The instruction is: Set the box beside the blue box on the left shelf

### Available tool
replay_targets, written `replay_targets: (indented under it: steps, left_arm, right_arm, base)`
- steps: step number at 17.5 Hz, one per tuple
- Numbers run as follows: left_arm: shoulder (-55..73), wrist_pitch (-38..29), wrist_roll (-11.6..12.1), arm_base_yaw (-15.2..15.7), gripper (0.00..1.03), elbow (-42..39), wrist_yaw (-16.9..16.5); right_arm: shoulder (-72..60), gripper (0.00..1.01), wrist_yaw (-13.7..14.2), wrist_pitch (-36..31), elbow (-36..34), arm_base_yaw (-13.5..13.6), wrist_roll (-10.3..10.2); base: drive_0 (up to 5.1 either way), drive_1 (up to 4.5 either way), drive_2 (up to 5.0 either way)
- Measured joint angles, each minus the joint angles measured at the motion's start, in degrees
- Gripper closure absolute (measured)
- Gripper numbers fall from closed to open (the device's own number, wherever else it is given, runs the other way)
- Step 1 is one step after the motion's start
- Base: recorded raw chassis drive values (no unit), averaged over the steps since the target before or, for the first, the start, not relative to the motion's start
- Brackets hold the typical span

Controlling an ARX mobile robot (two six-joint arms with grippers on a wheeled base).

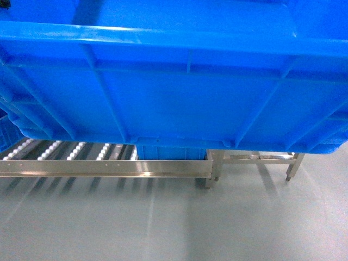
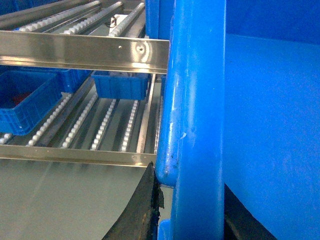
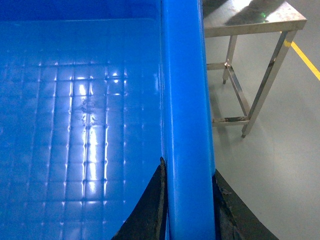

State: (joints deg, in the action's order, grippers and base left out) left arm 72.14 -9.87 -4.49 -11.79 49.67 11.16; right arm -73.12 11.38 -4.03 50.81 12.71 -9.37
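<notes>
The box, a large bright blue ribbed crate, is held up and fills the top of the head view, hiding both grippers there. My left gripper is shut on its thick rim, one black finger outside the wall. My right gripper is shut on the opposite rim, fingers on either side. The left shelf, a steel roller rack, lies below and ahead of the box. On it rest a blue box at the left and a smaller one further back.
An upper roller level with a steel front lip runs above the lower tracks. A steel table stands to the right of the rack, also seen in the head view as a steel table. Grey floor lies before the rack, with a yellow line.
</notes>
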Motion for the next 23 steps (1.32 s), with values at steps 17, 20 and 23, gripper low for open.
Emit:
replay_targets:
  steps: [17, 20, 23]
  left_arm:
    - [0.0, 0.0, 0.0, 0.0, 0.87, 0.0, 0.0]
    - [0.0, 0.0, 0.0, 0.0, 0.87, 0.0, 0.0]
    - [0.0, 0.1, -0.1, 0.0, 0.87, 0.0, 0.0]
  right_arm:
    - [0.0, 0.84, 0.0, 0.0, 0.0, 0.0, 0.0]
    - [0.0, 0.84, 0.0, -0.1, 0.0, 0.0, 0.0]
    - [0.0, 0.84, 0.0, -0.2, 0.0, 0.0, 0.0]
  base:
    - [-5.0, 2.39, 2.4]
    - [-4.9, 2.83, 2.0]
    - [-4.7, 3.72, 1.1]
